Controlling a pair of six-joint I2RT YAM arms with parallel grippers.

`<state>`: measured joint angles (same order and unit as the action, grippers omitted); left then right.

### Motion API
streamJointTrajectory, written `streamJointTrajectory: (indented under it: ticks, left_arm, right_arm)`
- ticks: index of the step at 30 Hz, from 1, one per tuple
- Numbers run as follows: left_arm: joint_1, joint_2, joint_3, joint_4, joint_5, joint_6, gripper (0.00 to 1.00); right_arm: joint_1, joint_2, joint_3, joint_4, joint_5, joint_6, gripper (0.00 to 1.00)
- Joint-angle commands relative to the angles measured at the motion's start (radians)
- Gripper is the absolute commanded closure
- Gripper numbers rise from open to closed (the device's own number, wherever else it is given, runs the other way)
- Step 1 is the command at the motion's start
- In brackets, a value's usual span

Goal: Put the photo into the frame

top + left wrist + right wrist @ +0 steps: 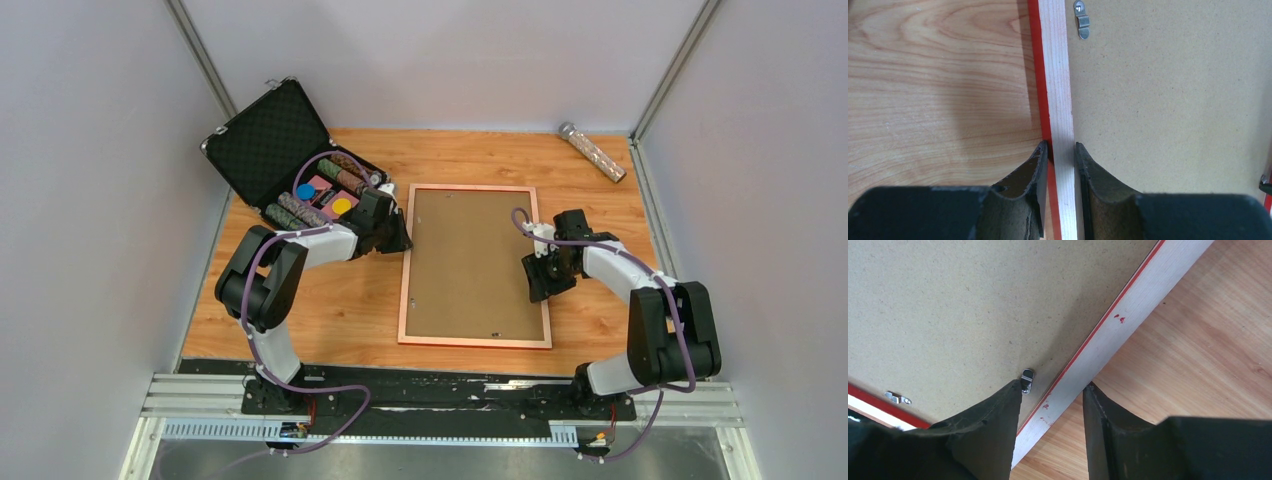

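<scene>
The frame (pixel 470 188) lies back-up in the middle of the table (pixel 330 300), with the board (pixel 475 265) in it; the left gripper (pixel 1060 147) is clamped on its left rail; the right gripper (pixel 1053 385) straddles the right rail, jaws apart, one fingertip by a clip (pixel 1027 376).

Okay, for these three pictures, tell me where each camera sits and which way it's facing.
Top external: above and behind the bases, looking down on the table; both arms show.
Left wrist: on the left arm, looking down past the left gripper, shut on the frame's rail.
Right wrist: on the right arm, looking down past the right gripper, open astride the opposite rail.
Shared: all three show the frame and backing board.
</scene>
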<state>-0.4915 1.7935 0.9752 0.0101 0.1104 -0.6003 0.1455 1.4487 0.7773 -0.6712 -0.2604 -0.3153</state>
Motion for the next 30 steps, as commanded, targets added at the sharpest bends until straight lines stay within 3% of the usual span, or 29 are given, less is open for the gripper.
streamJointTrajectory:
  ticks: [1, 30]
  left_arm:
    - [-0.003, -0.023, 0.002, 0.028, -0.011, -0.002, 0.92]
    - [-0.002, -0.019, 0.003, 0.027, -0.007, -0.002, 0.92]
  right_arm:
    - [0.001, 0.011, 0.017, 0.065, 0.066, -0.016, 0.55]
    - [-0.055, -0.005, 0.021, 0.041, 0.051, -0.017, 0.60]
